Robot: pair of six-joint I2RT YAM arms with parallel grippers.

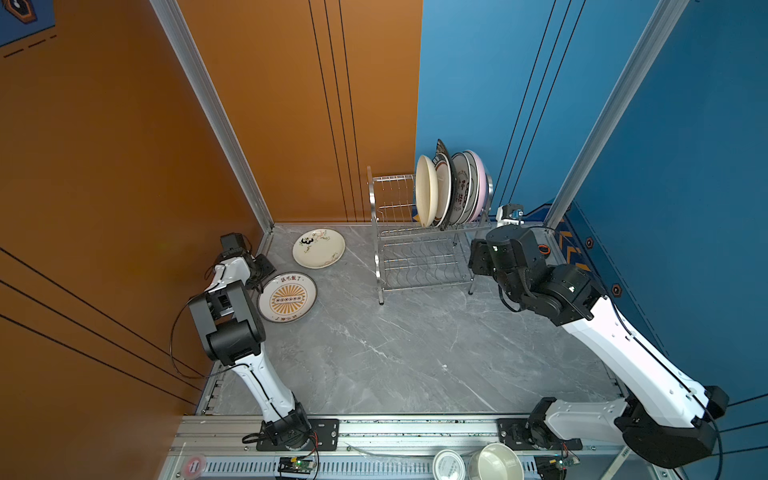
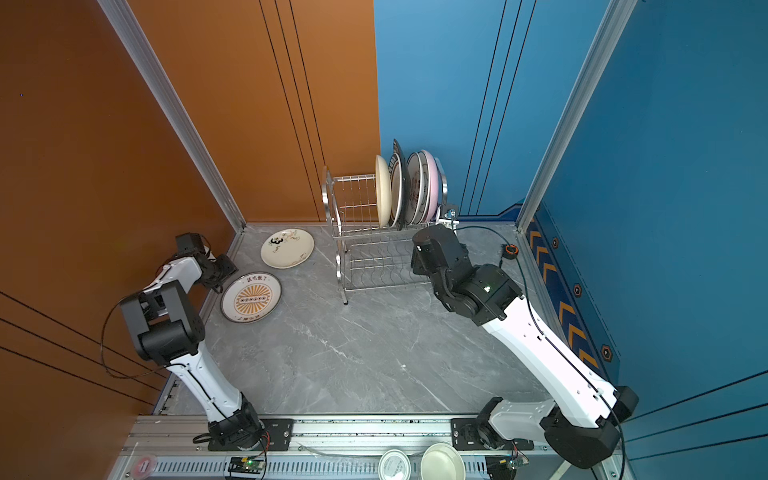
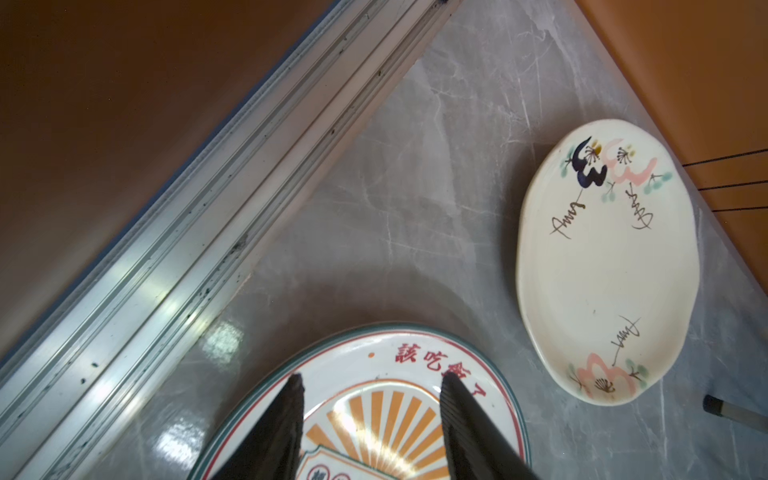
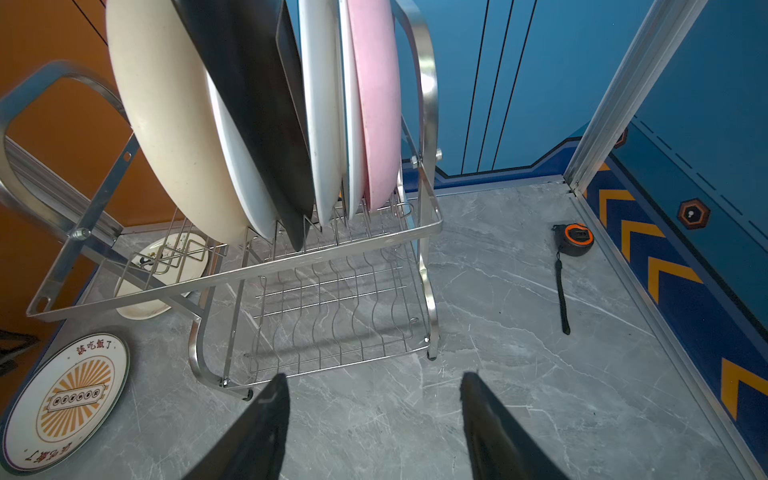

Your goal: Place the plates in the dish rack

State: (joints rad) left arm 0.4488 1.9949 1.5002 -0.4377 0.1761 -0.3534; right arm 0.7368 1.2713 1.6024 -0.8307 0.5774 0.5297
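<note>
The orange sunburst plate [image 1: 287, 297] lies flat at the table's left edge. My left gripper [image 3: 372, 378] hangs just over its near-wall part, open, with both fingertips above the plate's face and nothing between them. The cream panda plate [image 1: 318, 248] lies flat behind it, near the back corner. The dish rack [image 1: 419, 257] stands at the back. Its upper tier holds several plates on edge: cream [image 1: 426, 191], white, black, patterned white and pink [image 4: 378, 104]. My right gripper [image 4: 374, 378] is open and empty above bare table, in front of the rack's right leg [image 4: 432, 353].
The orange wall and an aluminium rail [image 3: 174, 232] run close beside the left gripper. A tape measure [image 4: 573, 240] lies right of the rack by the blue wall. A cream bowl [image 1: 496, 461] and a tin lid [image 1: 448, 464] sit on the front frame.
</note>
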